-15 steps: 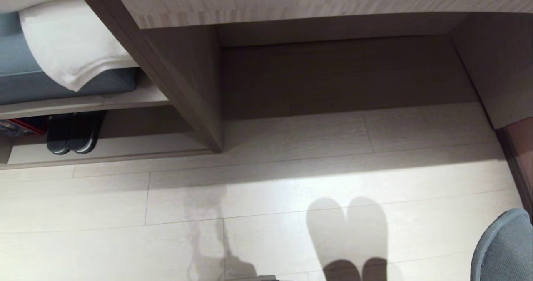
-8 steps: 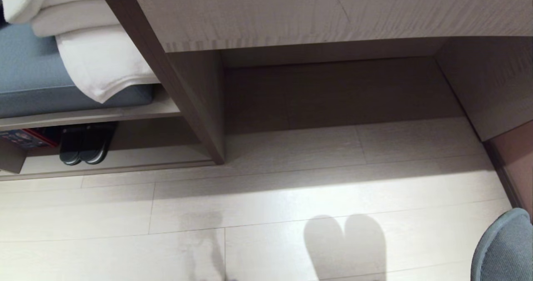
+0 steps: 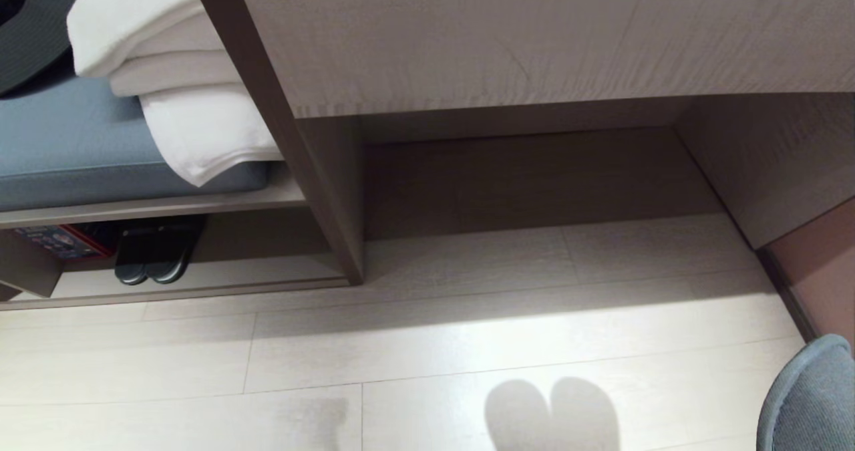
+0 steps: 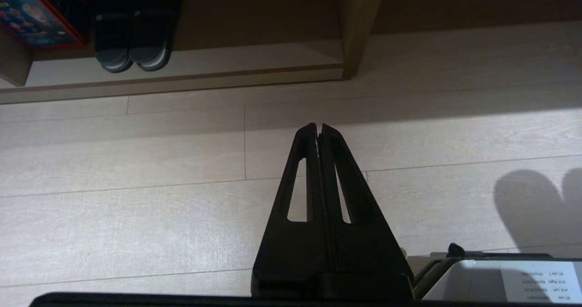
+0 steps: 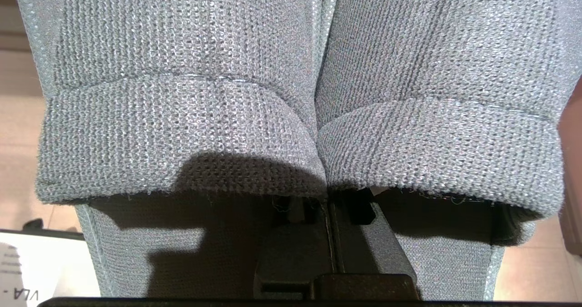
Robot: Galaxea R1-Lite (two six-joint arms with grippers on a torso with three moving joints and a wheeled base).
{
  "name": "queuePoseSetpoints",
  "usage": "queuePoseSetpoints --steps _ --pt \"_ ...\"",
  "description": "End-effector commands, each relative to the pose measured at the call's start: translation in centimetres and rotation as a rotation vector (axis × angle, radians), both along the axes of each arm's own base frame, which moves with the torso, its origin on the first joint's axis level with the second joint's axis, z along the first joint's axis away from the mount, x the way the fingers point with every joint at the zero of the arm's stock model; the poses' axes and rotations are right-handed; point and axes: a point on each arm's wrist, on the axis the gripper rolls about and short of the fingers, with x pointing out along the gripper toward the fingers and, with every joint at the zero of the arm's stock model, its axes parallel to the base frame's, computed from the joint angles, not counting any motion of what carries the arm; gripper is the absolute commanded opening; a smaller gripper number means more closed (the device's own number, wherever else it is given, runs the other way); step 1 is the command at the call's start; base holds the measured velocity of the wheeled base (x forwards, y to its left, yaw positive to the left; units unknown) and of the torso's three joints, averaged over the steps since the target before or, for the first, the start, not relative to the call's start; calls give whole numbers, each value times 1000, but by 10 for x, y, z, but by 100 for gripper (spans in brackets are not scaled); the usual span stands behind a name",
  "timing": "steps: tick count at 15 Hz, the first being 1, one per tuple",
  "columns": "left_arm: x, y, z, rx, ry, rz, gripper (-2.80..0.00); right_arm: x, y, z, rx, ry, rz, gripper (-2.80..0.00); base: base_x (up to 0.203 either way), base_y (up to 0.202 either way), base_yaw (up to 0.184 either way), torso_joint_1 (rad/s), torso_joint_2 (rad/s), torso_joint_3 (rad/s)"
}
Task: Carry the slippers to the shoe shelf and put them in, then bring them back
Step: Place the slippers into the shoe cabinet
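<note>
Pale plank floor (image 3: 414,344), folded white towels (image 3: 194,110), blue cushion (image 3: 80,150)

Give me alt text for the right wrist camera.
Two grey knitted slippers fill the view side by side, pinched between the shut right gripper where they meet. Pale floor shows at the edges.

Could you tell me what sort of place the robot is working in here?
Probably a hotel room or bedroom: folded white towels on a blue cushioned bench, a low shoe shelf holding dark slippers, and a built-in wooden desk.
</note>
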Motion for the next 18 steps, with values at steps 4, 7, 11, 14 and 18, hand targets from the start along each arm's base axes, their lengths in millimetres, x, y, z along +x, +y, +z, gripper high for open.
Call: queuePoseSetpoints --steps 4,7,11,14,18 --pt "0 0 0 0 1 2 -280 0 0 0 0 2 -1 -280 0 0 0 2 3 204" --pt "0 0 0 -2 0 2 -280 0 0 0 0 1 1 -280 0 0 0 3 3 198" --pt "0 0 0 -1 0 1 -280 0 0 0 0 1 1 -280 0 0 0 2 -1 202" --pt "0 0 0 -2 1 1 -280 0 0 0 0 1 1 -280 0 0 0 -1 1 198" --pt "0 0 0 -2 0 2 -280 0 0 0 2 1 -2 -280 0 0 0 4 2 203"
